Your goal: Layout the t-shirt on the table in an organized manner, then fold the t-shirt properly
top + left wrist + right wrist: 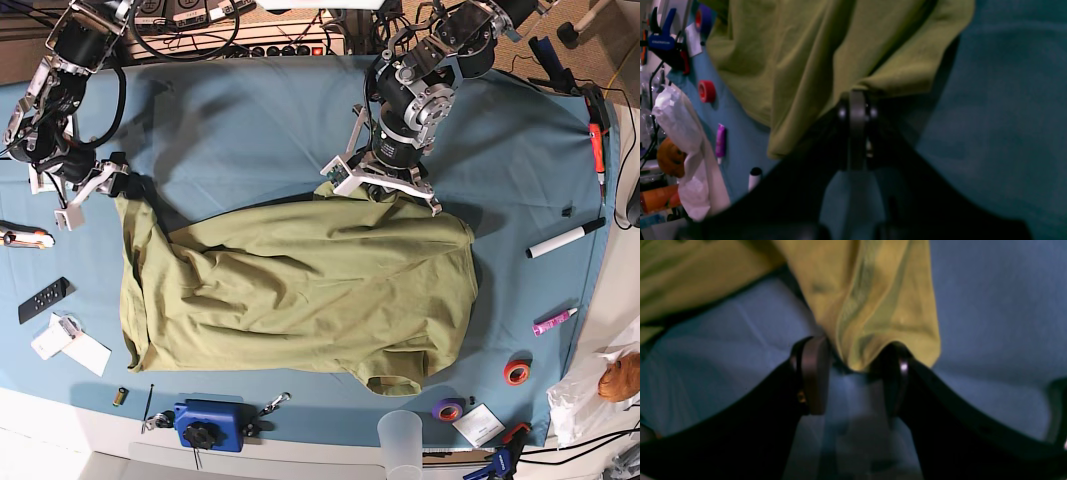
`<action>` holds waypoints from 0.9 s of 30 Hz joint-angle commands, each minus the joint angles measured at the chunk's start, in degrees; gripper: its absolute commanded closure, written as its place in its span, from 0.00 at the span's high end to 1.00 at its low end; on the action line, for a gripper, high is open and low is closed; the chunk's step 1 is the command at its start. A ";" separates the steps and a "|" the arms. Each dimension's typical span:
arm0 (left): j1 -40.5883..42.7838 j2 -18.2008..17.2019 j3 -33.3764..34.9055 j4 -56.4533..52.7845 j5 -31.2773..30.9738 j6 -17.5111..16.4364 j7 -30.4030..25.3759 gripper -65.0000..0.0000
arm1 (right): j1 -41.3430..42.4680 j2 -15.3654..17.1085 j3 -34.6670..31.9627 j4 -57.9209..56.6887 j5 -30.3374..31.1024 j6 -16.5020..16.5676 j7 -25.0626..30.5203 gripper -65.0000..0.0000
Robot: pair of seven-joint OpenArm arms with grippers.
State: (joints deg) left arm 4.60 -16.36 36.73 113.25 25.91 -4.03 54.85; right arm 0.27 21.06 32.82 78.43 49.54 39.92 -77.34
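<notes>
The t-shirt (300,290) lay spread and wrinkled across the table (250,120). The left gripper (857,100) was clamped tight on the shirt's far edge, cloth bunched at its tips. The right gripper (853,368) stood wide with a corner of fabric between its fingers (815,373); whether it truly pinched that blurred fold, I couldn't tell.

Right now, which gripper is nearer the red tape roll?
Left. The left gripper is at the t-shirt's far edge mid-table; the red tape roll lies toward its side. The right gripper is at the shirt's opposite end.
</notes>
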 commanded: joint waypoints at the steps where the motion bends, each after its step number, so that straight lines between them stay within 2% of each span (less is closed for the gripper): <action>1: -0.48 0.15 -0.15 1.03 0.83 0.63 -0.83 0.00 | 0.79 1.29 0.13 0.79 1.88 0.08 1.03 0.39; 5: -0.48 0.15 -0.15 1.03 0.81 0.63 -1.73 0.00 | 1.29 1.07 0.13 0.79 3.74 0.08 1.73 0.39; 13: -0.48 0.15 -0.15 1.03 -4.07 0.61 -3.13 0.00 | 2.60 -3.45 0.13 0.79 -1.51 0.08 2.40 0.39; 14: -0.48 0.15 -0.15 1.03 -4.04 0.61 -3.13 0.00 | 2.62 -3.74 0.13 0.79 -1.62 0.08 2.40 0.35; 17: -0.48 0.15 -0.15 1.03 -3.69 0.63 -2.21 0.00 | 2.64 -3.43 0.15 0.81 -1.60 0.08 2.38 0.04; 18: -0.48 0.15 -0.15 1.03 -3.06 0.66 -1.57 0.00 | 2.78 -3.19 0.20 0.81 -1.62 0.08 2.36 0.00; 22: -0.48 0.13 -0.15 1.05 2.10 3.89 1.49 0.00 | 4.00 -1.77 0.98 1.14 -1.33 0.08 2.40 0.00; 27: -0.46 -0.02 -0.15 1.05 3.32 4.00 3.19 0.00 | 6.45 0.81 3.74 1.14 1.09 0.08 2.10 0.00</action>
State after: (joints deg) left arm 4.62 -16.38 36.69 113.25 28.03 -0.47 58.35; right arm 5.87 20.56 36.25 78.50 49.52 39.92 -76.20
